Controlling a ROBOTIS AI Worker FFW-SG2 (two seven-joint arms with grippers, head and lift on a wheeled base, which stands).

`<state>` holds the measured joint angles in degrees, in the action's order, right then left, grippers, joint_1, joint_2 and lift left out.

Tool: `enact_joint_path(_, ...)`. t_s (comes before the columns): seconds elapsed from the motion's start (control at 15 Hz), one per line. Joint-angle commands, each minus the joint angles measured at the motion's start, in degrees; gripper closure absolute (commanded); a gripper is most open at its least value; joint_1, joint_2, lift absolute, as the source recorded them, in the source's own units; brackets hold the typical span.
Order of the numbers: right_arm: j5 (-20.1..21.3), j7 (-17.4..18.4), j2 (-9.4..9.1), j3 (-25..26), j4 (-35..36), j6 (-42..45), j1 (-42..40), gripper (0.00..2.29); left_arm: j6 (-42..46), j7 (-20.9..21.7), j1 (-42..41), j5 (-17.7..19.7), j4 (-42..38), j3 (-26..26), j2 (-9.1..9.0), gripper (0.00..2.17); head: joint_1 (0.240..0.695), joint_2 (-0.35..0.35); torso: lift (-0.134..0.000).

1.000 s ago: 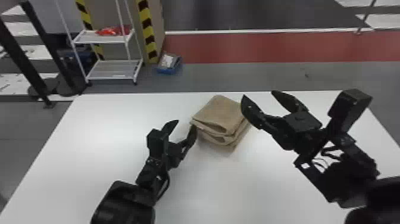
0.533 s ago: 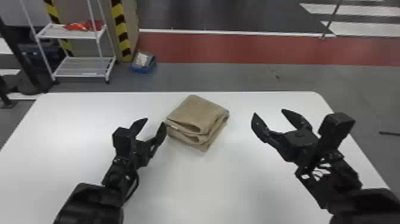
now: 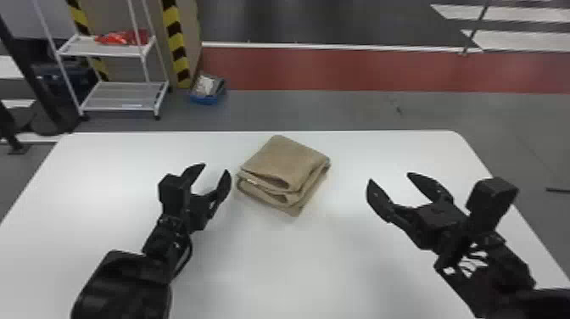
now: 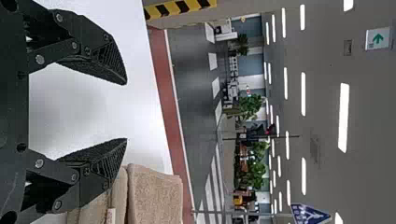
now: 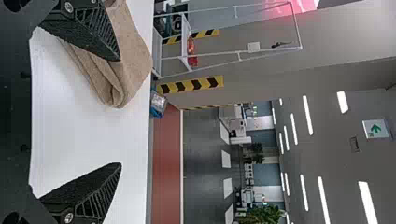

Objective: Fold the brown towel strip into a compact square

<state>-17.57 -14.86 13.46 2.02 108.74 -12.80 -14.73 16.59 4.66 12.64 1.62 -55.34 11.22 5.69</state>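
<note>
Two black robot arms reached in over a white table [image 3: 275, 271], the left arm [image 3: 127, 280] from 7 o'clock and the right arm [image 3: 504, 275] from 4 o'clock, on a clock centred on the towel with 12 at the far side. The right gripper [image 3: 390, 178] hung at 3 o'clock, well apart from the cloth, its two fingers spread wide. Opposite, at 9 o'clock, the left gripper [image 3: 215, 168] was parted just as plainly, one finger near the cloth's edge and white tabletop showing between the tips. At the dial's centre, toward the table's far edge, the brown towel [image 3: 284, 163] lay flat in a stack of folded layers, one corner aimed at 12 o'clock, another near 6. Its looped folds gaped slightly toward 7, and a small pale tag [image 3: 251, 181] peeked out at its 8 o'clock side. On the gray floor [image 3: 322, 110] past the table, a blue bin [image 3: 205, 101] sat between 10 and 11 o'clock, near a white wheeled rack [image 3: 123, 95] at 10 that bore red material [image 3: 127, 38] on its upper shelf. A red band [image 3: 360, 70] crossed the floor at 12 o'clock, while the left wrist view took in green plants [image 4: 254, 102] farther off
</note>
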Motion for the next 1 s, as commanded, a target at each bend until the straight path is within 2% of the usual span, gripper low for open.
enact_joint_path(0.0,-2.74,-0.96,0.34,1.59,-0.81,0.18,-0.38,0.09,-0.03,0.08,0.11,-3.12,0.5,0.29,-0.33,0.54,0.695,-0.054,-0.108)
enact_joint_path(0.13,-3.88,-1.22,0.51,2.29,-1.69,0.88,-0.38,0.09,-0.38,1.67,0.02,-3.38,0.41,1.17,-0.6,0.54,0.695,-0.069,-0.108)
enact_joint_path(0.4,-5.73,-1.31,0.95,2.82,-2.48,1.23,-0.03,0.09,-1.79,2.02,-1.04,-3.73,-0.73,4.33,-0.6,0.54,0.695,-0.116,-0.108)
enact_joint_path(0.67,-9.07,-1.4,1.48,3.78,-3.71,1.23,0.67,0.09,-13.04,5.27,-7.19,-3.73,-11.8,4.42,-0.51,0.54,0.695,-0.146,-0.108)
enact_joint_path(0.93,-9.15,-1.4,1.3,3.26,-4.94,1.23,2.08,0.09,-15.68,5.62,-11.85,-3.38,-19.45,4.95,-0.6,0.54,0.695,-0.18,-0.108)
